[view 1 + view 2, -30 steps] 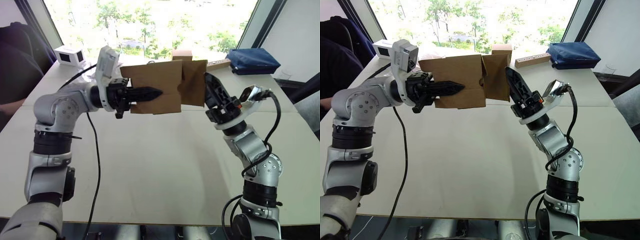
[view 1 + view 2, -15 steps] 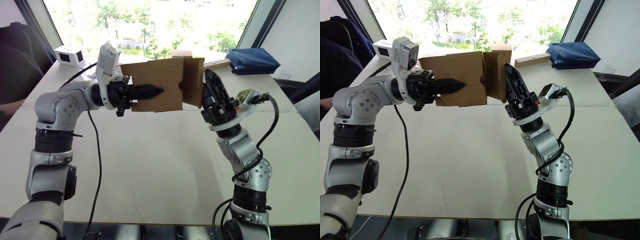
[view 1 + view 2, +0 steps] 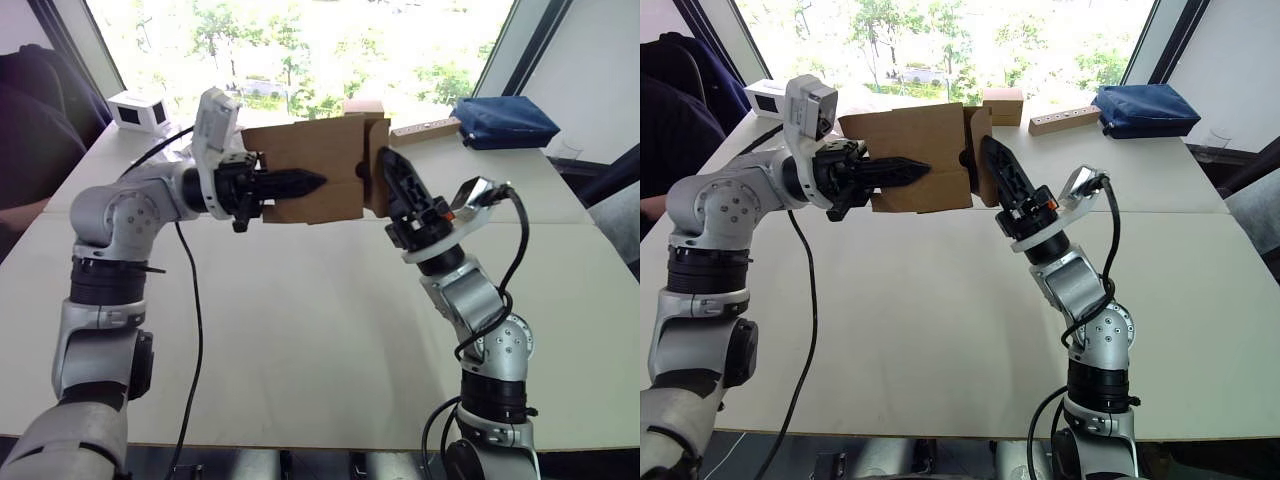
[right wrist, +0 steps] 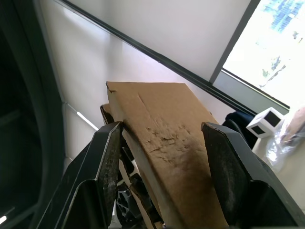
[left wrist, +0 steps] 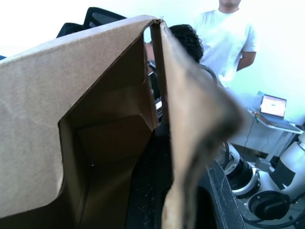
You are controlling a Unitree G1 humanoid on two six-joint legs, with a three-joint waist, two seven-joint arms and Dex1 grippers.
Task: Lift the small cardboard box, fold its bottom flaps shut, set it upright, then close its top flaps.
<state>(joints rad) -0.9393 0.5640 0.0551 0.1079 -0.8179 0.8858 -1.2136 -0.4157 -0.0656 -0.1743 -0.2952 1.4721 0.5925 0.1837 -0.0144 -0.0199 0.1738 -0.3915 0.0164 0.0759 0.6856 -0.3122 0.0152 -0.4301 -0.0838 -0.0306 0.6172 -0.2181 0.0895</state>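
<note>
Small cardboard box: held above table, left end effector clamped on wall.
Bottom flaps: pressed nearer shut than before by right end effector, fingers spread, gripping nothing.

White table, with white box, brown box, wooden block, blue bag.

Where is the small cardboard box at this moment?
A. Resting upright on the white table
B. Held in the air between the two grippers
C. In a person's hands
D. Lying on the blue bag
B: the small cardboard box hangs above the white table, with the left gripper clamped on its wall and the right gripper open, its fingers either side of an end flap.
</note>
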